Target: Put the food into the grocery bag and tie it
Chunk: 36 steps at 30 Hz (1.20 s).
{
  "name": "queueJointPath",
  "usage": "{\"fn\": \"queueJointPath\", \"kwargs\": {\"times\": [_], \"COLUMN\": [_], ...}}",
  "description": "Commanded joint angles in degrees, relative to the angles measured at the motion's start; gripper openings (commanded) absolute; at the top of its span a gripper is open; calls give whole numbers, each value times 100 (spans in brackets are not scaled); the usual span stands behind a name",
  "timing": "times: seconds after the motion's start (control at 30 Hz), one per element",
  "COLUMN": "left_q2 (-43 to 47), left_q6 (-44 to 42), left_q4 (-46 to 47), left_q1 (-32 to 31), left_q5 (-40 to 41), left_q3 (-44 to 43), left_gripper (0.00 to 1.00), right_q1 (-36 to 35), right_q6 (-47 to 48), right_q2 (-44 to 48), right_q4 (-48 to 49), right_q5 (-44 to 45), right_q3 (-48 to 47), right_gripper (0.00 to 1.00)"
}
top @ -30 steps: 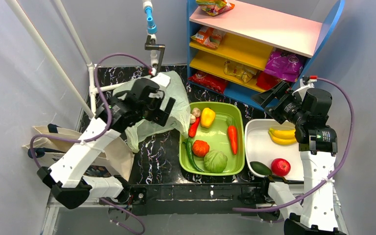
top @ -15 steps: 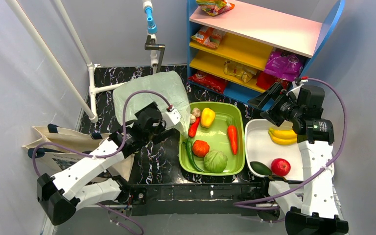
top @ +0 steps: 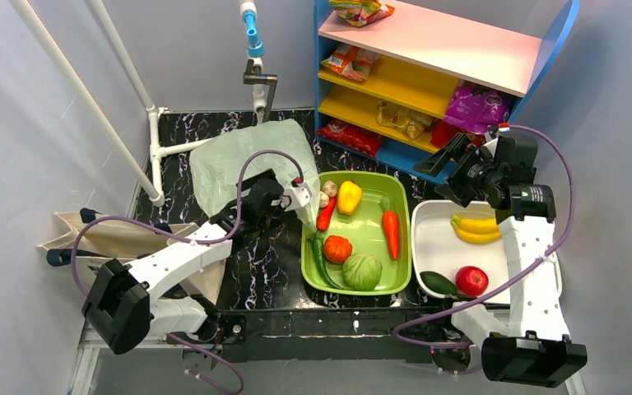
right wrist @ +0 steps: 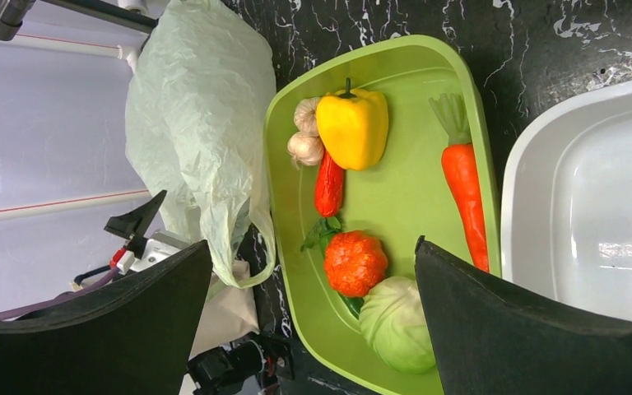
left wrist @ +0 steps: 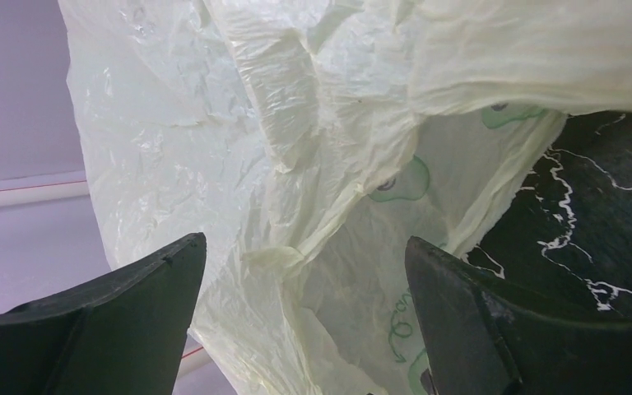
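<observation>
Well off to the left of my left gripper (top: 303, 202) a beige canvas tote (top: 107, 239) hangs over the worktop (top: 263, 263) edge. The left gripper itself sits low with its jaws spread wide and gripping nothing. On the wrist view, the crumpled film of the pale-green grocery bag (left wrist: 313, 148) fills the space ahead of the gripper (left wrist: 304, 247) and runs down between the two fingers. I cannot tell whether either pad touches it. From above, the grocery bag (top: 239, 160) lies slumped just beyond and to the left of that gripper. Immediately to its right is the green tray (top: 366, 226), holding garlic (top: 327, 191), a yellow pepper (top: 348, 197), a red chilli (top: 326, 214), a carrot (top: 391, 233), the tomato (top: 337, 248) and the cabbage (top: 362, 270). Further right, a white tray (top: 436, 239) lies below my right gripper (top: 448, 164), with the bananas (top: 473, 228) and a red apple (top: 471, 281) in it. The right gripper (right wrist: 313, 243) is raised, fully spread and empty. Its camera looks down on the green tray (right wrist: 411, 189), with the cabbage (right wrist: 399, 325) nearest its fingers. Beyond that gripper stands the shelf (top: 461, 45), carrying snack packets (top: 477, 107).
</observation>
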<state>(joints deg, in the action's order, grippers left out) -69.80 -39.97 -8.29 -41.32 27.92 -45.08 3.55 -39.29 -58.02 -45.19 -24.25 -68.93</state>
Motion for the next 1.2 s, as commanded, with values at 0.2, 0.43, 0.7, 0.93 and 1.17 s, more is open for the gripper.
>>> {"fn": "queueJointPath", "kwargs": {"times": [0.2,0.43,0.7,0.93,1.17], "left_q2": [-216,-754,-1066,-1463,-1858], "left_q6": [-539,-875,-451,2859,4521], "left_q4": [1341,1683,987,-3417,-5104], "left_q1": [393,556,497,-158,-157], "left_q5": [273,289,882,1124,518], "left_q3": [360,212,-1099,-3944,-5093], "left_gripper": [88,60,0,0,0], "right_q1": [-92,-190,-785,-1903,-2670], "right_q6": [-141,-148,239,1773,1600], "right_q2": [-342,-675,-946,-978,-522], "right_q4": [226,299,-11,-1699,-1919], "right_q5": [-378,-438,-221,377,855], "right_q3": [-429,-657,-1161,-1263,-337], "right_gripper": [100,100,100,100,100]}}
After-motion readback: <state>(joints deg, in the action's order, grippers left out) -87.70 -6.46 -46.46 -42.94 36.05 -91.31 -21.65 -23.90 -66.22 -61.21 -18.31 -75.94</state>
